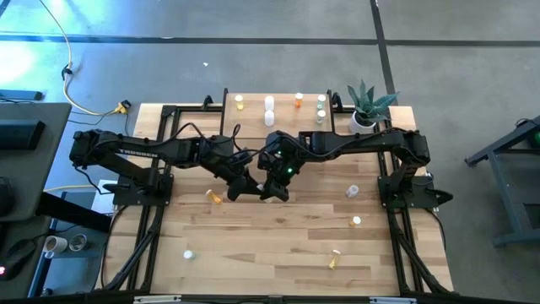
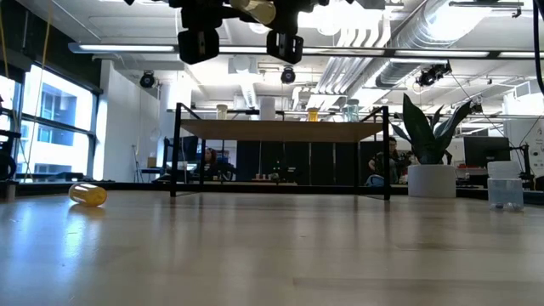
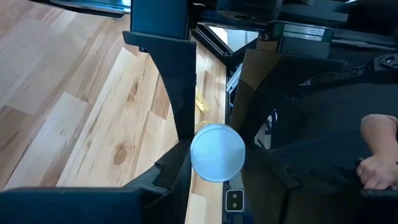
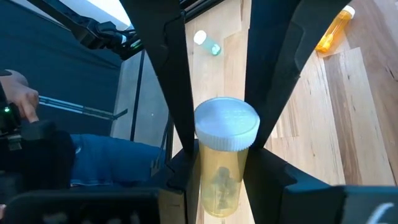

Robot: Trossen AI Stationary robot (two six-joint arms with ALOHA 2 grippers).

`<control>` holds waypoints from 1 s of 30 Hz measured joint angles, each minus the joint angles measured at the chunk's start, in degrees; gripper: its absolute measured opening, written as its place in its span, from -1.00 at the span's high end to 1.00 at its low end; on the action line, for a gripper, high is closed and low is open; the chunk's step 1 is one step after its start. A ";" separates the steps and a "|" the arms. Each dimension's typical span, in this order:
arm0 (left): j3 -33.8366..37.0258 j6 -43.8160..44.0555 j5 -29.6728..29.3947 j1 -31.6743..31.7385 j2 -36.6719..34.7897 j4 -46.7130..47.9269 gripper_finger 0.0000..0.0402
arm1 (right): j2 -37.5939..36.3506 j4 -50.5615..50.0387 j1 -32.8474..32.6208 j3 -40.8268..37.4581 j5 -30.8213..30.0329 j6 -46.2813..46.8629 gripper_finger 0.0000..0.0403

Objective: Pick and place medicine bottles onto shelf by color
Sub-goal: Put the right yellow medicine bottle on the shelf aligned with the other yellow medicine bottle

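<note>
Evidently mid-handover above the tabletop [image 1: 253,236]: right end effector [image 4: 219,134] pinching white-capped yellow plastic pill bottle [image 4: 222,163], left end effector [image 3: 214,149] closing around its cap end, short of light-wood shelf [image 1: 283,114].

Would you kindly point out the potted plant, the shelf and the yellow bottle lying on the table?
potted plant [image 2: 431,180]: low view, white pot.
shelf [image 2: 280,129]: low view, board's front edge.
yellow bottle [image 2: 88,195]: low view, its side.

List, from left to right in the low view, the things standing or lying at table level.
Yellow bottle on its side → shelf → potted plant → clear bottle.
</note>
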State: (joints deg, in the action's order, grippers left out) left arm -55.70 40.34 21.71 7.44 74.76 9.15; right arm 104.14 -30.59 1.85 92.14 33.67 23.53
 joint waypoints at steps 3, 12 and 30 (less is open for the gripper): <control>0.00 -0.02 -0.02 0.00 0.00 0.00 0.43 | 0.00 -0.02 0.00 0.00 -0.31 -0.61 0.55; 0.00 -1.51 -0.20 0.02 -0.07 0.15 0.44 | 0.00 -0.28 0.47 0.00 -1.49 -1.51 0.21; 0.00 -3.51 -7.16 0.98 -0.87 7.46 0.44 | -2.22 -6.24 5.42 0.00 1.86 -3.70 0.07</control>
State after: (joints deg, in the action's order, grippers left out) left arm -55.70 36.83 14.56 8.42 73.89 16.61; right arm 101.92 -36.83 7.27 92.14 35.53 19.83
